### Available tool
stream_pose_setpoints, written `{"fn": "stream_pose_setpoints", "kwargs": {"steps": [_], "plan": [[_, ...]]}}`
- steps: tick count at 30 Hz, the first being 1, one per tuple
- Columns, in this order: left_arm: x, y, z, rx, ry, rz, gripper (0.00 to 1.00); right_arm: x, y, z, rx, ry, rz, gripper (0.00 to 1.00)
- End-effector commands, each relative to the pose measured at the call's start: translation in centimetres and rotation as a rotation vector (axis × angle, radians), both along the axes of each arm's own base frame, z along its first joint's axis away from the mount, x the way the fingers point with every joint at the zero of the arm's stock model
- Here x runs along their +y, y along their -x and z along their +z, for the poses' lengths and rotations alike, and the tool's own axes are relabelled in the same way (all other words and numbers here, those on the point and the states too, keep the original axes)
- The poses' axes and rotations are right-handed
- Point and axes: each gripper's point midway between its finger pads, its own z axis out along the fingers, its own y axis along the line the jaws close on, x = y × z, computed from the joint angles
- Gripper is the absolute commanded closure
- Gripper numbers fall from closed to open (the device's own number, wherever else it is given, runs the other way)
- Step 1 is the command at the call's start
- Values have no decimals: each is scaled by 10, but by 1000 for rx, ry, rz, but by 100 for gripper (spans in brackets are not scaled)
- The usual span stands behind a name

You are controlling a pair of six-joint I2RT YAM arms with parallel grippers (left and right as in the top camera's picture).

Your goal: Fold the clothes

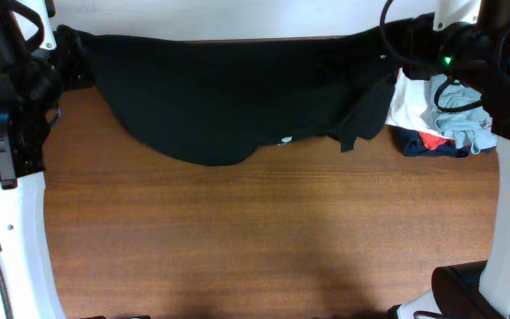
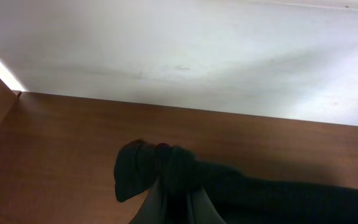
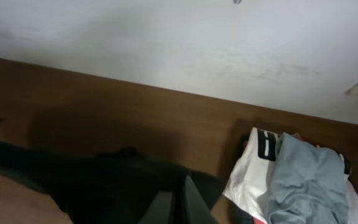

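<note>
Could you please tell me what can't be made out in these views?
Overhead: the white logo on the black top is too small to read.
Left wrist: the left gripper has its tips buried in bunched fabric.
Right wrist: the garment pile is cut off by the frame edge.

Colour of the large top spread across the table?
The top is black, small white logo; overhead view shows it best.

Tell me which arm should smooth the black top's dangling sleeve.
Right, probably: the right gripper grips the black top beside the hanging sleeve; the left gripper holds the far corner.
</note>
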Motion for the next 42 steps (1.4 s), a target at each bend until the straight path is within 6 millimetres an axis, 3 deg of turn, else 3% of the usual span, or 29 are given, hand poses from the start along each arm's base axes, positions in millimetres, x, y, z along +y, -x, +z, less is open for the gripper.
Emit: {"fn": "stream_pose_setpoints", "kwargs": {"steps": [1,7,13,19,25,31,33,37,42], "plan": [[5,4,15,-42,-18,6,100,-5,-4,6,-23,-17,-22,96],[9,-36,18,-116,-24,6,100,-6,-44,23,-149,-15,-43,96],[15,-112,8,-232,-35,7,100,-13,-104,61,-397,-14,-107,96],[24,-166,4,-363,-46,16,100,-20,-150,83,-582,-24,-157,96],[38,-185,10,-456,-60,36,100,-29,-178,68,-603,-22,-177,96],[52,-184,13,-468,-66,59,100,-53,-179,74,-629,-14,-217,96],[53,-183,-1,-409,-61,60,100,-58,-178,65,-590,-24,-230,96],[51,-168,-67,-136,-30,60,100,-55,-172,10,-364,-11,-206,96],[71,-134,-124,128,-32,134,100,-43,-152,-61,-81,-18,-146,96]]}}
